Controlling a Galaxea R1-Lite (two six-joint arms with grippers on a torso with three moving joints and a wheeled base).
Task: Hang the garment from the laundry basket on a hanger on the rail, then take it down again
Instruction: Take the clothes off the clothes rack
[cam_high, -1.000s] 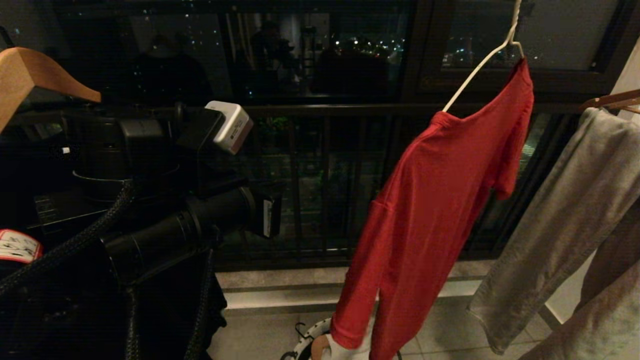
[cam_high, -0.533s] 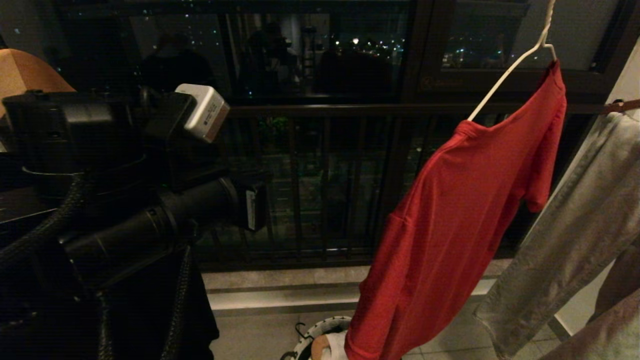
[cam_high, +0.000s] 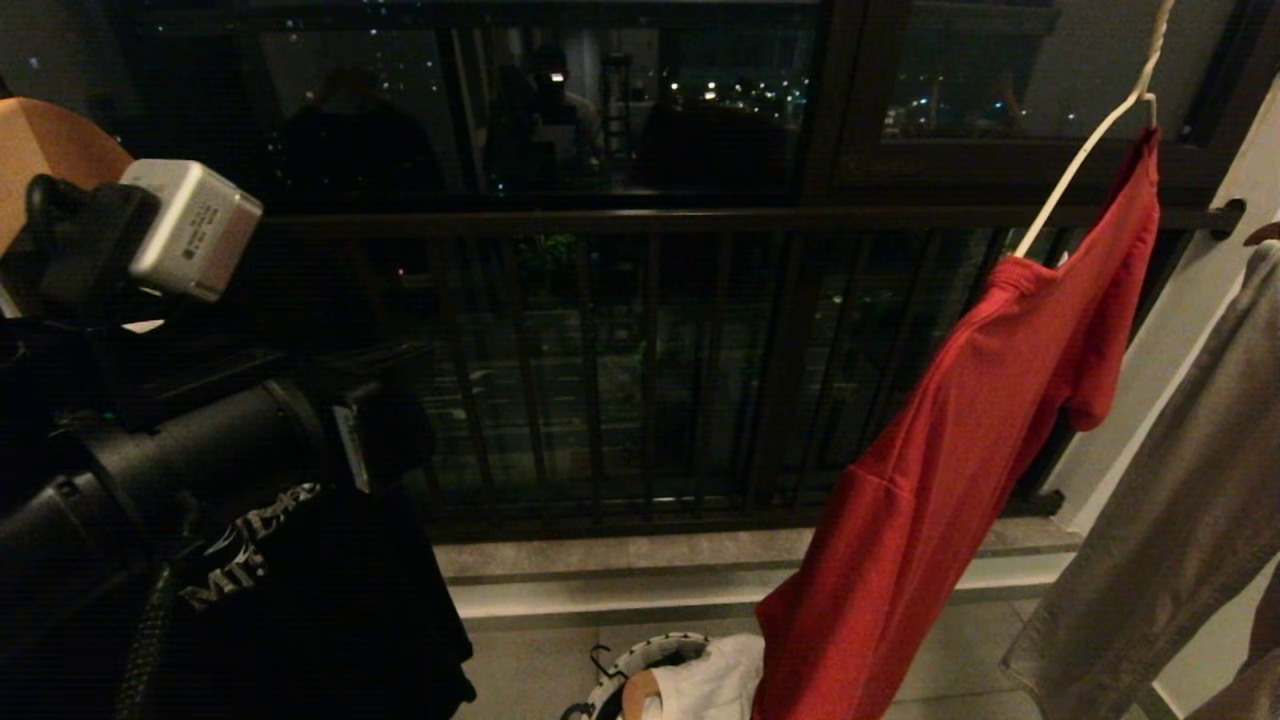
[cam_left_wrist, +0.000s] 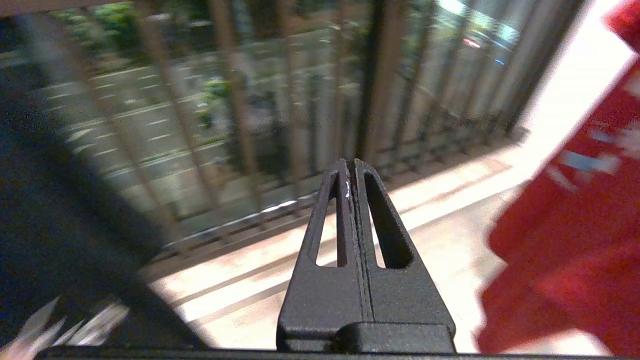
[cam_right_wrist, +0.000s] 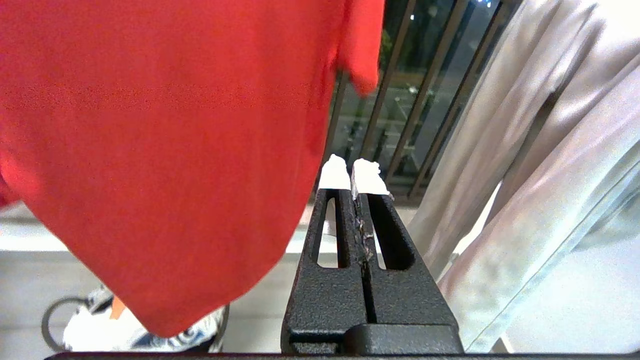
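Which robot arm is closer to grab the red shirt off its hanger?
Probably the right: its shut gripper sits right beside the red shirt. The left gripper faces the railing, farther off.

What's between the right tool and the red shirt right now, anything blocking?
Nothing visible. In the right wrist view the right tool, shut and empty, sits just beside the red T-shirt's hem edge with no object between them. The grey garment hangs on its other side, clear of that path.
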